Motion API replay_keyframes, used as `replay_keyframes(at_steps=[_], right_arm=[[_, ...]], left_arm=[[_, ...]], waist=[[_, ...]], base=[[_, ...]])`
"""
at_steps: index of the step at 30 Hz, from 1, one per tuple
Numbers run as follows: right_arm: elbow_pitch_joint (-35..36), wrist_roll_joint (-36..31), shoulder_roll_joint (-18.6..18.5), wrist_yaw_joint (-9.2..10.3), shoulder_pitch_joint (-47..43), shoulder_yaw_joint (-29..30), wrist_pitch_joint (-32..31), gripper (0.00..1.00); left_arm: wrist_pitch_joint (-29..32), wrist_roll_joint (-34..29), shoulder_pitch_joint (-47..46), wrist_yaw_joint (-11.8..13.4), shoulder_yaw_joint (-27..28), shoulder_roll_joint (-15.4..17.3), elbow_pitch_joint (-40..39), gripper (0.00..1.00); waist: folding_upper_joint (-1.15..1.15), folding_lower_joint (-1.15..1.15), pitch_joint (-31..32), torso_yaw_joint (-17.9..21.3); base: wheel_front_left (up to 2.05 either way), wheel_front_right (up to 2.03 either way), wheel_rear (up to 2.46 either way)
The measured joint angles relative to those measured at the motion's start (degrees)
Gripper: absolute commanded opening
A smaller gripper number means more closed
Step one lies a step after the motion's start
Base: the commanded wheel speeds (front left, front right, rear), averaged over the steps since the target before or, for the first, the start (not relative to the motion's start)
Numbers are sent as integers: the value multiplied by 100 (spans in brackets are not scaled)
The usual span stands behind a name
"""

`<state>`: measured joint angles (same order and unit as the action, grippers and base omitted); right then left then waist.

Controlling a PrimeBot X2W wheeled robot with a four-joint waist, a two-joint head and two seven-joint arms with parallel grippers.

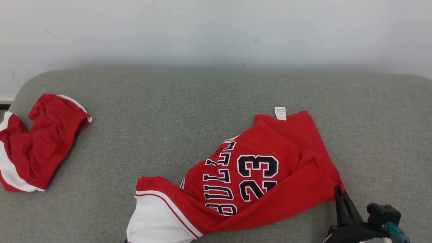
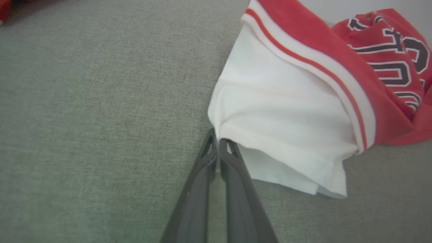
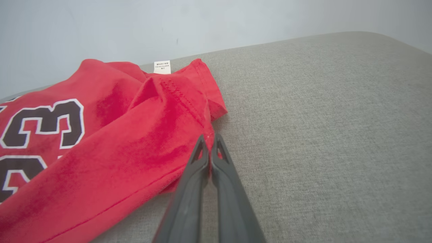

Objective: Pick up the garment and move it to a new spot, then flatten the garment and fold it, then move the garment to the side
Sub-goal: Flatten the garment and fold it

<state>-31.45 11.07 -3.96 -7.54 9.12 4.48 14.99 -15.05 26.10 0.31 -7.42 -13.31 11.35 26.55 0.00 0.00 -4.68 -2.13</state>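
Jersey (image 1: 256,175) lies crumpled on the grey couch (image 1: 189,111), toward my right and near side, numbers up. My left claw (image 2: 217,141) is pinched together on the edge of its white sleeve (image 2: 283,111); my right claw (image 3: 209,143) is clamped on the red hem at the other end. Both bites look thin, right at the cloth's edge, so I judge a quick lift could pull the fabric free, or raise one layer and leave the rest bunched. How deep the cloth sits between my fingers is hard to make out. From my head, the sleeve is cut off by the bottom edge. A second red garment (image 1: 37,145) lies well apart at the left.
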Motion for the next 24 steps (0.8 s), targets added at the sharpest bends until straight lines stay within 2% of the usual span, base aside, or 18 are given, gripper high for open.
replay_keyframes(at_steps=[7, 14, 19, 24], right_arm=[[495, 293, -9, 0, -405, -189, -1, 0], [878, 542, -241, 0, -847, -298, -1, 0], [1105, 767, -341, 0, -770, -538, -4, 0], [1376, 1246, -509, 0, -127, -758, -298, 0]], left_arm=[[0, -140, 527, 45, 185, -7, -545, 0], [0, -159, 1173, 199, 366, 130, -1241, 0], [157, -243, 1025, 236, 331, 280, -1838, 0], [609, -240, 125, 134, 358, 747, -2324, 0]], waist=[[0, 0, 157, 31], [0, -1, 316, 49], [0, -1, 353, 67], [0, 0, 275, 78]], base=[[0, 0, 0], [0, 0, 0], [0, 0, 0], [0, 0, 0]])
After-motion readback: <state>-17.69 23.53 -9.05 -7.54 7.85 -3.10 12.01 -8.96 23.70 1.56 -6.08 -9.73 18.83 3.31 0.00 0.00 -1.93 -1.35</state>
